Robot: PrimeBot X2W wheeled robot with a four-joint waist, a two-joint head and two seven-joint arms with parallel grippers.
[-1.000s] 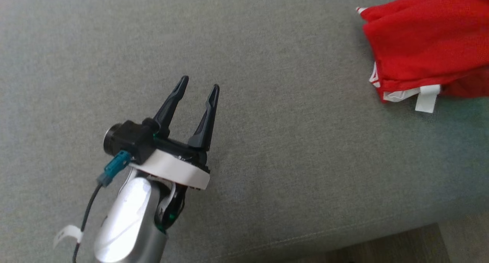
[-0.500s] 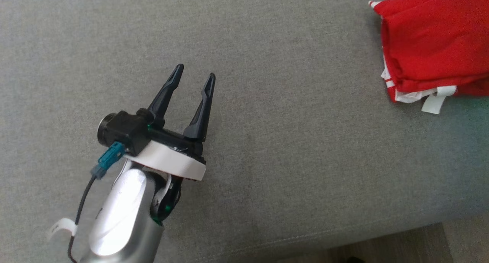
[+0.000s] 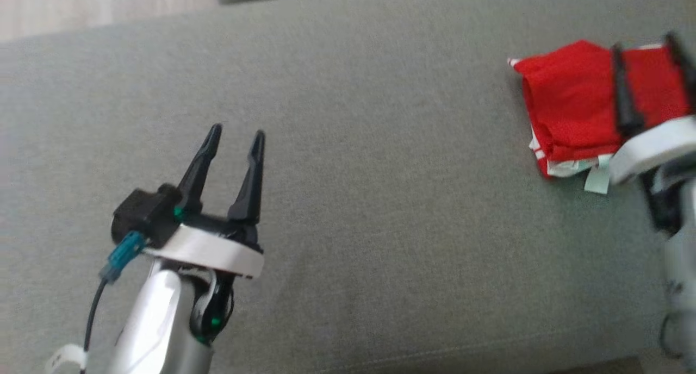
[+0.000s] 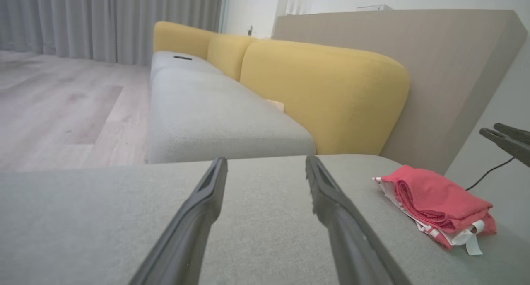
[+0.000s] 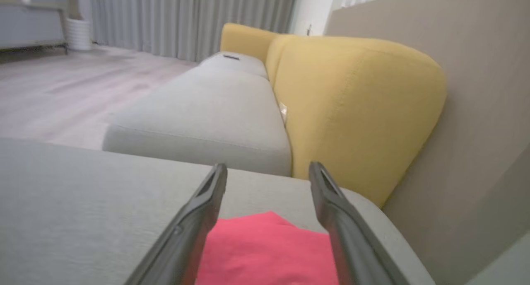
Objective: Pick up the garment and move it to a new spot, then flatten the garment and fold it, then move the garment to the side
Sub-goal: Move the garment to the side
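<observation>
Red cloth folded into a compact stack, the garment [image 3: 571, 107] lies at the far right end of the grey cushion [image 3: 380, 189], close to that end's edge, with white trim and a white label tab [image 3: 596, 181] poking out from its near side. What is new against a second ago is the right gripper [image 3: 643, 43]. It now shows at the right edge of the head view, its two dark fingers standing apart over the stack, where the earlier head pictures had only the garment there. The whole picture has also shifted, so part of that is the camera's own move, and the garment itself looks to lie in the same folded shape as before. In the right wrist view the fingers are spread wide with the red cloth flat beneath and between them and nothing pinched; whether the tips brush the fabric I cannot tell. The left gripper [image 3: 236, 131] is likewise released, its fingers parted above bare cushion well apart from the garment, holding nothing, much as it was. Judged from this, the right gripper has let go of the folded garment at the side, so the last step, moving it aside, seems done or all but done. What remains is probably to draw the arm clear without a finger snagging the top layer or the loose tab and pulling the fold open.
</observation>
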